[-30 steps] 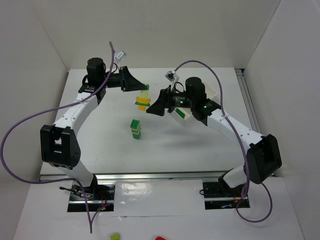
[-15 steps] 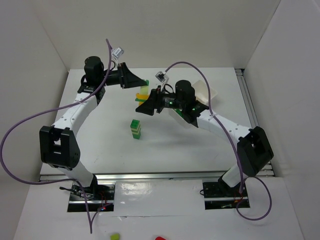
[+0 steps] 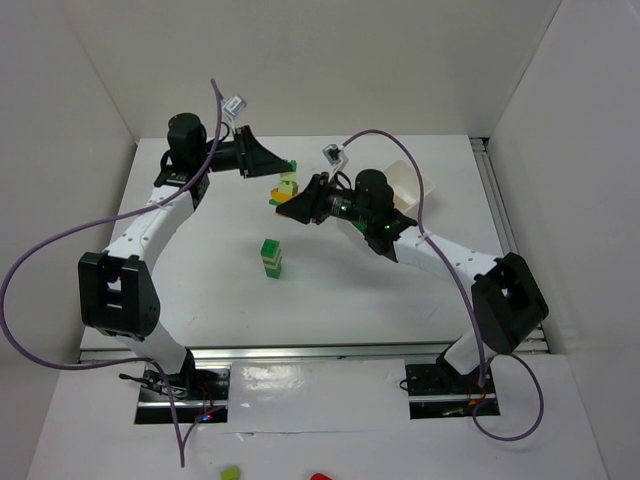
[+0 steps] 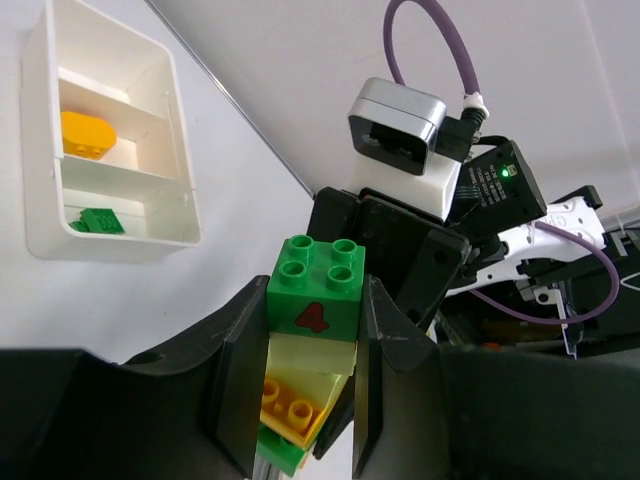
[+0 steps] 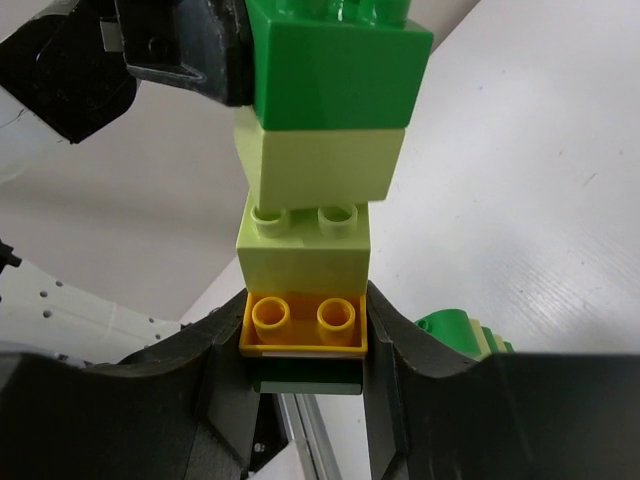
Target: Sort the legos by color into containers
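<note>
White table [image 3: 210,290]; left gripper [image 3: 289,169], right gripper [image 3: 284,204] tip-to-tip, lego stack [image 3: 288,186] between.

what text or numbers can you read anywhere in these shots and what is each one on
"4", in red, on the side of the green brick at the end of the stack of bricks clamped in the left gripper.
Any print on the small silver-white wrist cameras in the top view: too small to read.
No other text shows in any view, except small white print on the black housing of the right arm.
</note>
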Robot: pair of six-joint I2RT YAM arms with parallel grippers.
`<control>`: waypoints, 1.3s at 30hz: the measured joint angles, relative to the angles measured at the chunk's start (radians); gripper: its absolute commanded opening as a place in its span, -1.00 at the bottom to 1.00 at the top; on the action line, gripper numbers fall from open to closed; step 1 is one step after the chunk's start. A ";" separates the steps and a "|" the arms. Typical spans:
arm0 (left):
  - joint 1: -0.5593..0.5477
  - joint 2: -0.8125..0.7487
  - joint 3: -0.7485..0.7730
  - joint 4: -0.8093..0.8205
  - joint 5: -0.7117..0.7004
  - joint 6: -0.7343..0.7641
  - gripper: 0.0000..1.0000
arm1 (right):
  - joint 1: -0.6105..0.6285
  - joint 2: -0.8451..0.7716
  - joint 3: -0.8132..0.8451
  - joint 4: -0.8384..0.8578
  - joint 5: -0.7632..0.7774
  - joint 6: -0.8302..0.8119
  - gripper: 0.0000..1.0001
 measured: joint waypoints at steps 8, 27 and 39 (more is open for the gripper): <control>0.021 0.000 -0.032 -0.014 -0.015 0.006 -1.00 | 0.002 -0.022 -0.035 0.007 0.028 0.000 -0.66; 0.131 0.016 0.041 -0.547 -0.474 0.335 -1.00 | 0.079 0.195 0.161 -0.621 0.546 -0.210 -0.59; 0.111 0.015 0.000 -0.655 -0.627 0.393 -1.00 | 0.137 0.391 0.253 -0.795 0.652 -0.277 0.50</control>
